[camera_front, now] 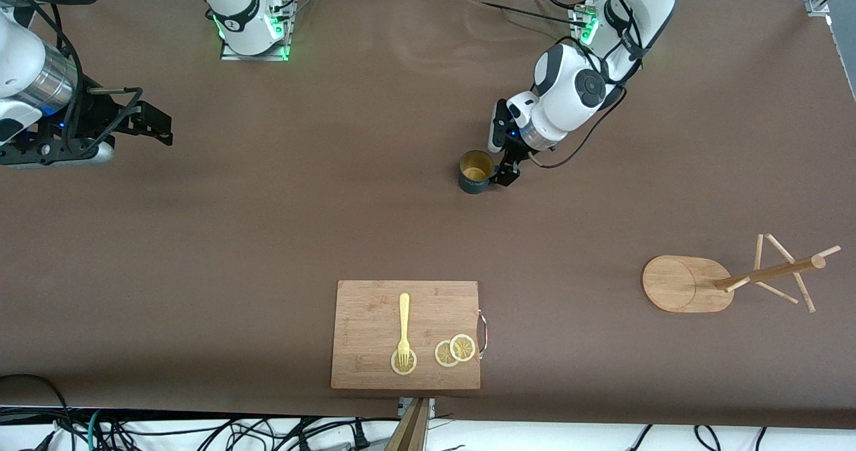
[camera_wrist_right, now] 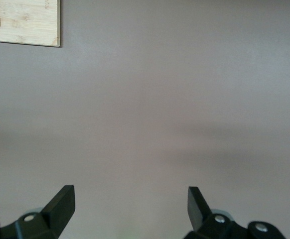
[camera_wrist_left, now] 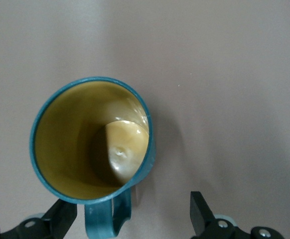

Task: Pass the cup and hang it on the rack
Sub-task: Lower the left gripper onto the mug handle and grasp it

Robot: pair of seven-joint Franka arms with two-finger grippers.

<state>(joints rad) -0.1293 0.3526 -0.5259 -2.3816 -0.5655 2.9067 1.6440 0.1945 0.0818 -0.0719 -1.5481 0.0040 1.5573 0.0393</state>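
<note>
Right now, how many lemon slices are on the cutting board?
3, all at the board's camera-side edge: one under the fork's tines, two overlapping beside the metal handle.

Teal cup (camera_front: pixel 475 172) upright; wooden rack (camera_front: pixel 695 284) standing.

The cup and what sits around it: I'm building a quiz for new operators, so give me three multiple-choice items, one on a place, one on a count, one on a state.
1. Where is the fork?
A. On the cutting board
B. In the cup
C. On the rack

2. How many citrus slices lie on the board?
A. One
B. Three
C. Five

3. How are the left gripper fingers set?
A. Shut on the rim
B. Open, either side of the handle
C. Shut on a peg

Key: 1 A, the fork lies along the board, tines on a slice. 2 B, one under the tines, two overlapping nearby. 3 B, the left wrist view shows the fingers apart with the handle between. The right gripper waits open over bare table.
</note>
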